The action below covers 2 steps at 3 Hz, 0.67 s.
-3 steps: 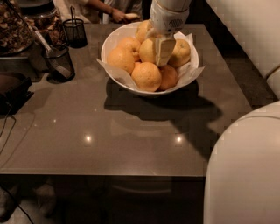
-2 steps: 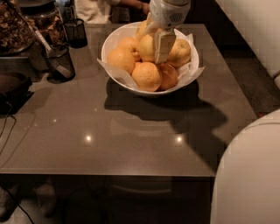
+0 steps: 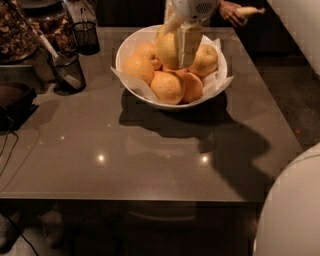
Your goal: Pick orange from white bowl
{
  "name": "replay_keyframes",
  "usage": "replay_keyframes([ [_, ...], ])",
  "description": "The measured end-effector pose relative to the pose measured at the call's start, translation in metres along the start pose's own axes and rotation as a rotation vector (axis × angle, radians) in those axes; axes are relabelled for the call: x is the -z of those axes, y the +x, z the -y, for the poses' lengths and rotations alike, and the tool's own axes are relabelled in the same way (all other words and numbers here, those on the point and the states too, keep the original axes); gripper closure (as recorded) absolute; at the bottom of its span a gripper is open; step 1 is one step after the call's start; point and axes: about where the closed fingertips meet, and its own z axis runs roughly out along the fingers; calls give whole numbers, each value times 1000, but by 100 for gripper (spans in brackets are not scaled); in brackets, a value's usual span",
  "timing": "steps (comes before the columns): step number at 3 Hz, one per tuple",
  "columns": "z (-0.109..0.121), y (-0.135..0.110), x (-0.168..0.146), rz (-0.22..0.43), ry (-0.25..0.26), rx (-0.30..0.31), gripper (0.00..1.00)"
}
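The white bowl point(image 3: 131, 46), lined with white paper, stands at the far middle of the dark table and holds several fruits. The orange point(image 3: 166, 50), large and pale yellow-orange, sits at the top of the pile. My gripper point(image 3: 177, 50) reaches down into the bowl from the top of the view. One pale finger point(image 3: 187, 44) lies along the orange's right side, and the other is partly hidden by the orange. The gripper looks shut on the orange. Smaller, deeper-orange fruits point(image 3: 167, 86) lie around and below it.
Two black mesh cups point(image 3: 67, 72) point(image 3: 86, 36) stand to the left of the bowl, one with a utensil in it. A dark device point(image 3: 15, 100) is at the left edge. A person's hand point(image 3: 231, 10) is behind the table. My white body point(image 3: 292, 210) fills the lower right.
The gripper has stayed over the bowl at the same fruit, its wrist a little higher. My white body covers less of the lower right. The hand behind the table has moved right.
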Motion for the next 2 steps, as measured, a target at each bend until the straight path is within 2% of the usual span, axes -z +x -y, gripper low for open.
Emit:
replay_keyframes([
  [1,0,0,1,1,3,1,100],
  [2,1,-26,54,-15,67,5,100],
])
